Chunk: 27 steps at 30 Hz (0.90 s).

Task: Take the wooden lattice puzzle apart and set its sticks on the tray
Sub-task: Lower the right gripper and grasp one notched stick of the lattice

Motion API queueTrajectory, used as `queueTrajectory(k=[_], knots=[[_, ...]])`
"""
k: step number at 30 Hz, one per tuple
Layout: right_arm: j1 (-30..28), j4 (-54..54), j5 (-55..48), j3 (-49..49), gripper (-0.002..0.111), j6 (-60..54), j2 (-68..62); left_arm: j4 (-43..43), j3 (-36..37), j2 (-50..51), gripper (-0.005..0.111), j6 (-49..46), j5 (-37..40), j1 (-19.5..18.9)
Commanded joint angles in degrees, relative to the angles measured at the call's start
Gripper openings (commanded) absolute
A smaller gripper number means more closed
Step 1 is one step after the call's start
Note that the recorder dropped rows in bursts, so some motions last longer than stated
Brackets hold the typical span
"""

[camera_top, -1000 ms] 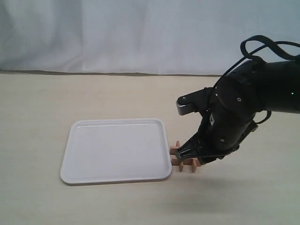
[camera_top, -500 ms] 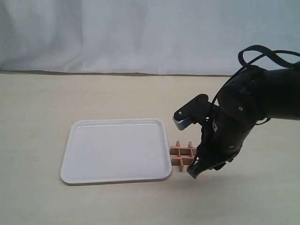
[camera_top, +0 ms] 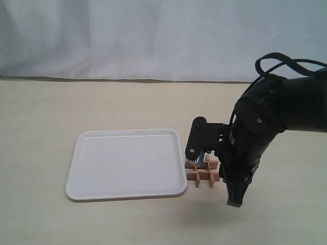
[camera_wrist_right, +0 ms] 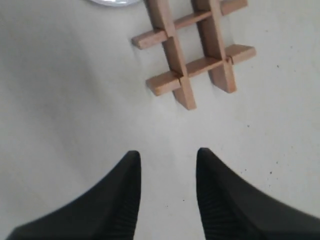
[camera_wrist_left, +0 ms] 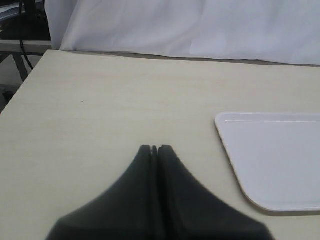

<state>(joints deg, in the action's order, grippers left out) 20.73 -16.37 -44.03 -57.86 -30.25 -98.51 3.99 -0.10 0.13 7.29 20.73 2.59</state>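
The wooden lattice puzzle (camera_top: 203,176) lies assembled on the table, just off the tray's right edge, with its sticks still interlocked in a "#" shape. The white tray (camera_top: 127,163) holds nothing. My right gripper (camera_top: 234,198) points down at the table just in front of and to the right of the puzzle. In the right wrist view the puzzle (camera_wrist_right: 192,50) sits beyond my right gripper (camera_wrist_right: 167,155), which is open with only bare table between its fingers. My left gripper (camera_wrist_left: 155,148) is shut on nothing, over bare table beside the tray (camera_wrist_left: 280,160).
A white cloth backdrop (camera_top: 153,35) hangs behind the light wooden table (camera_top: 76,107). The right arm's dark body (camera_top: 265,127) overhangs the puzzle's right side. A corner of the tray (camera_wrist_right: 112,1) shows next to the puzzle in the right wrist view.
The right gripper has turned in place, with hardly any change in its position or height. The puzzle has stayed by the tray.
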Motion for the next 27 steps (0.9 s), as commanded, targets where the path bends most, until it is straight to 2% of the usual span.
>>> queueTrajectory(k=[1,5,14,27], knots=[[-0.06,0.84,1.32,-0.09,0.036,-7.29,-3.57,-0.02,0.10,-0.13,0.000,0.28,-0.45,0.10],[-0.06,0.63,6.70,-0.09,0.036,-7.54,-4.79,-0.02,0.10,-0.13,0.000,0.28,-0.45,0.10],[-0.06,-4.29,8.63,-0.09,0.036,-9.65,-7.98,-0.14,0.10,-0.13,0.000,0.28,-0.47,0.10],[-0.06,-6.01,10.96,-0.09,0.036,-9.81,-9.08,-0.14,0.10,-0.13,0.000,0.28,-0.47,0.10]])
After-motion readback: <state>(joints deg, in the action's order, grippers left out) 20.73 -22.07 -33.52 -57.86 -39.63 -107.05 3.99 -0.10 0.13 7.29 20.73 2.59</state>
